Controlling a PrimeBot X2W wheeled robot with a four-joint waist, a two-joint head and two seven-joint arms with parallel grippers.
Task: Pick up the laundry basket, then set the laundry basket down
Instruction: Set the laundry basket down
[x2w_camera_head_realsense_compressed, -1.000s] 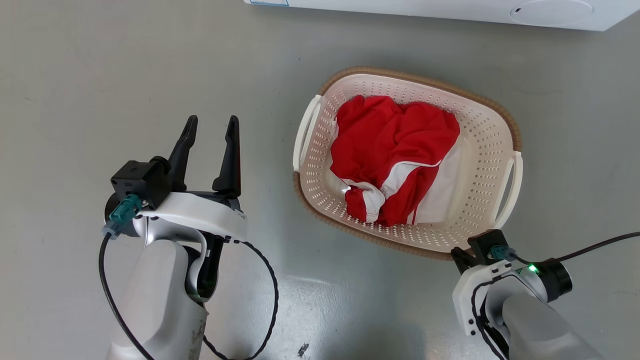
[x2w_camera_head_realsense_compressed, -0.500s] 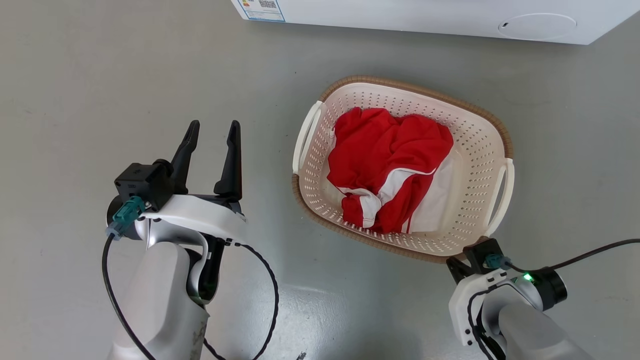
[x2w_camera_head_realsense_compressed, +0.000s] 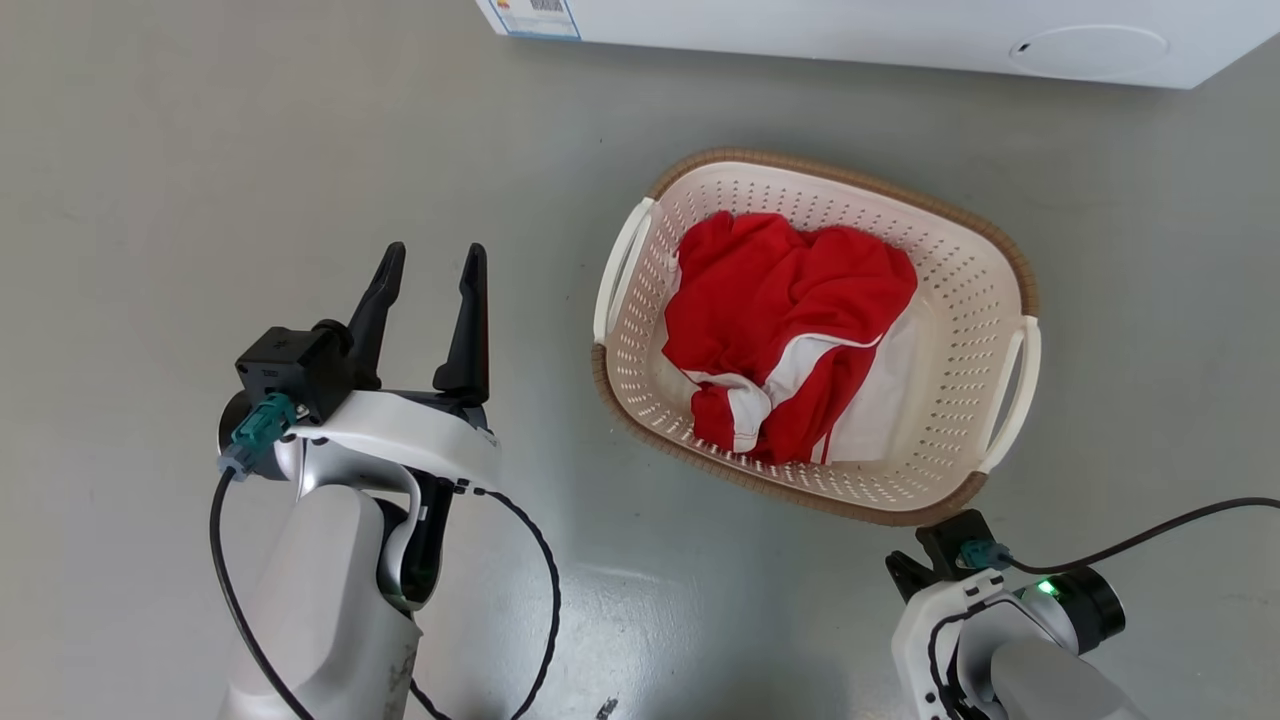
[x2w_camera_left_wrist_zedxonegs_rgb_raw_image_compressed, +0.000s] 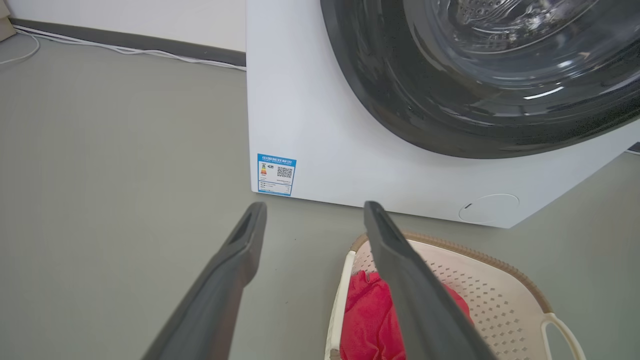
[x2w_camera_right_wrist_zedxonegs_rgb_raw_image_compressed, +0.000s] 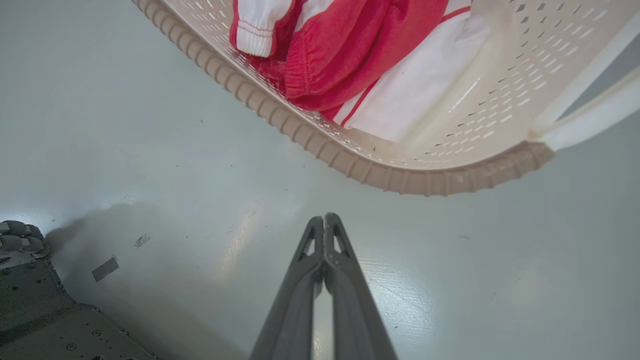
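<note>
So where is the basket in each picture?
Head view: basket on the floor, right of centre.
Left wrist view: basket at the bottom right, in front of the washer.
Right wrist view: basket across the top.
Shared landmark: the red cloth inside it, seen in all three views.

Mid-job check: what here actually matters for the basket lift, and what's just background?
Job:
laundry basket, resting on the floor
left gripper, open, beside it
right gripper, shut, just short of its rim

Background:
red-and-white clothes inside the basket
washing machine behind it
label on the machine
white cable, far off
</note>
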